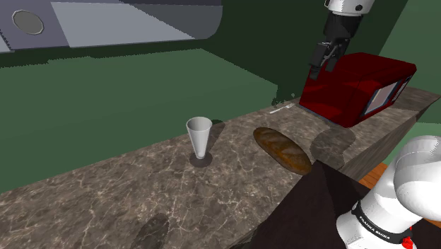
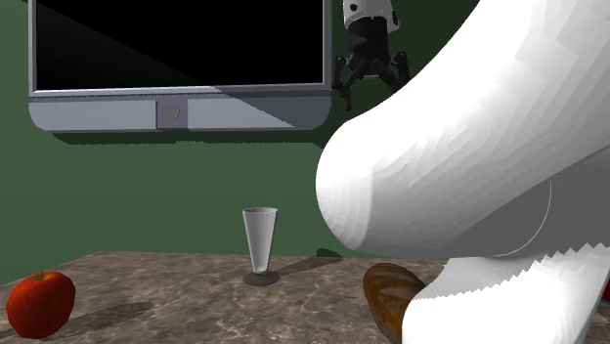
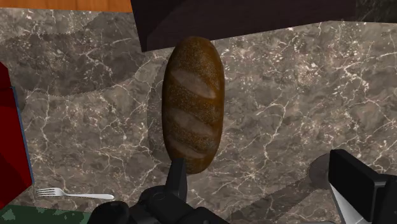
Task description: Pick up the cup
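Observation:
The cup (image 1: 199, 136) is a pale grey, tapered tumbler standing upright on a small round foot on the marble counter (image 1: 106, 198). It also stands near the counter's back edge in the second exterior view (image 2: 260, 237). My black gripper (image 1: 322, 69) hangs open high above the counter, well off to the shoulder view's right of the cup and in front of a red appliance. In the second exterior view the gripper (image 2: 370, 86) hangs above and to the right of the cup. In the wrist view the fingers (image 3: 178, 179) stand wide apart with nothing between them, over a bread loaf.
A brown bread loaf (image 1: 283, 148) (image 3: 193, 102) lies between the cup and the dark stand (image 1: 311, 205). A red appliance (image 1: 353, 88) sits at the counter's far end with a fork (image 3: 73, 193) beside it. A red apple (image 2: 39, 301) rests on the counter. A grey television (image 2: 176, 59) hangs on the green wall.

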Action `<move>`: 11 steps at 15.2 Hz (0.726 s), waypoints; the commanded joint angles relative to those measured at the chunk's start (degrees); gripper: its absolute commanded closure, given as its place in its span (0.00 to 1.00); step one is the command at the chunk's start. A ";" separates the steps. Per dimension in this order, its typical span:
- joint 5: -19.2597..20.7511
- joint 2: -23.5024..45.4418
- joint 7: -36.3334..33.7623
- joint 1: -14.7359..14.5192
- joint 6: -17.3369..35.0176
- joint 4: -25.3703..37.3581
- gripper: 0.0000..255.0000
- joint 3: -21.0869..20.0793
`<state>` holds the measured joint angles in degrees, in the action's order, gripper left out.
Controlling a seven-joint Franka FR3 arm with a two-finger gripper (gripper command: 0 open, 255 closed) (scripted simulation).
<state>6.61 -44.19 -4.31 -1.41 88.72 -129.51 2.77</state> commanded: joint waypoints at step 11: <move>-5.72 16.24 -3.21 -2.54 14.36 0.63 0.00 -0.72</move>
<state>1.49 -29.95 -7.31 -3.69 101.52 -129.28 2.10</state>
